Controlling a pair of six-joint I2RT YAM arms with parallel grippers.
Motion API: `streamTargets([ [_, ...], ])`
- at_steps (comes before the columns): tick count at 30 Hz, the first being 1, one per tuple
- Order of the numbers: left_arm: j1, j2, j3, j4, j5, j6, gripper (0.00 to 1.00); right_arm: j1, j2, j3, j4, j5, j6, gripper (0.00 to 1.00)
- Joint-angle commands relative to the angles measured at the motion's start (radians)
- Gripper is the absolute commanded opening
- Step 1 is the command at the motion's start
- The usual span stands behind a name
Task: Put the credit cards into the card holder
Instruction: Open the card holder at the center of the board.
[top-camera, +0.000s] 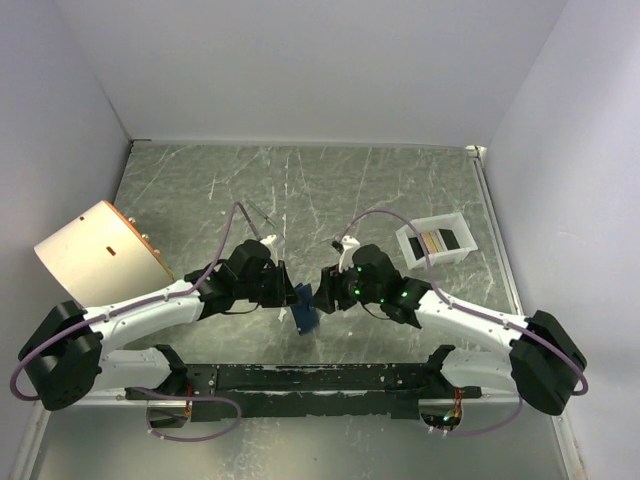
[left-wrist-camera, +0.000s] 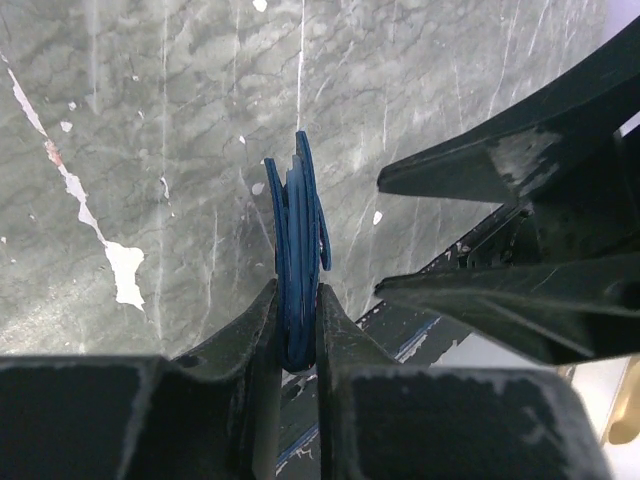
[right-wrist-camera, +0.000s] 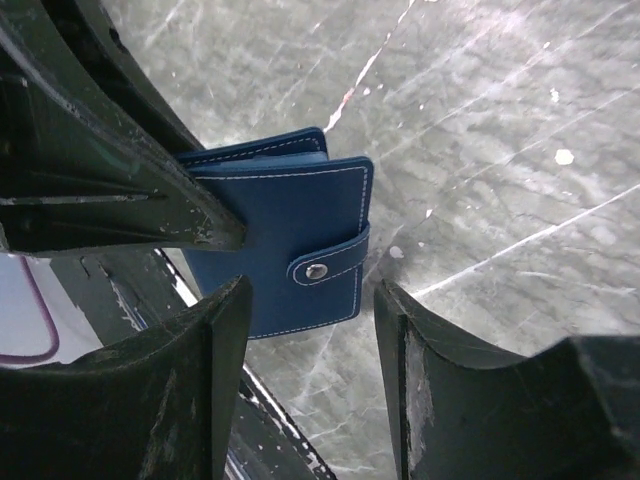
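Left claw (left-wrist-camera: 297, 330): I had it pinched narrow on the card holder (left-wrist-camera: 298, 260), gripping it folded shut and edge-on.
Right claw (right-wrist-camera: 312, 290): my fingers were spread wide, just right of the card holder, at its snap-tab side; contact not seen.
Credit cards (top-camera: 437, 241): lay in the white tray (top-camera: 405, 245) on the counter (top-camera: 350, 180), well right of the card holder and farther back.
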Motion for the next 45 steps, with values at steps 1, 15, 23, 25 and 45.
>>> streamTargets([
  [1,0.018,0.024,0.009,0.03,0.078,-0.044,0.11,0.047,0.031,-0.002,0.057,0.057,-0.008,0.52],
  [15,0.038,0.088,0.012,-0.01,0.103,-0.036,0.11,0.08,0.157,0.012,0.087,0.053,-0.03,0.48],
  [23,0.042,0.117,0.02,-0.032,0.107,-0.022,0.11,0.081,0.195,0.011,0.085,0.059,-0.036,0.45],
  [25,0.044,0.123,0.022,-0.036,0.11,-0.019,0.11,0.081,0.204,0.01,0.084,0.065,-0.037,0.43],
  [45,0.044,0.14,-0.01,-0.017,0.113,-0.003,0.12,0.081,0.218,0.07,-0.084,0.202,-0.044,0.08],
])
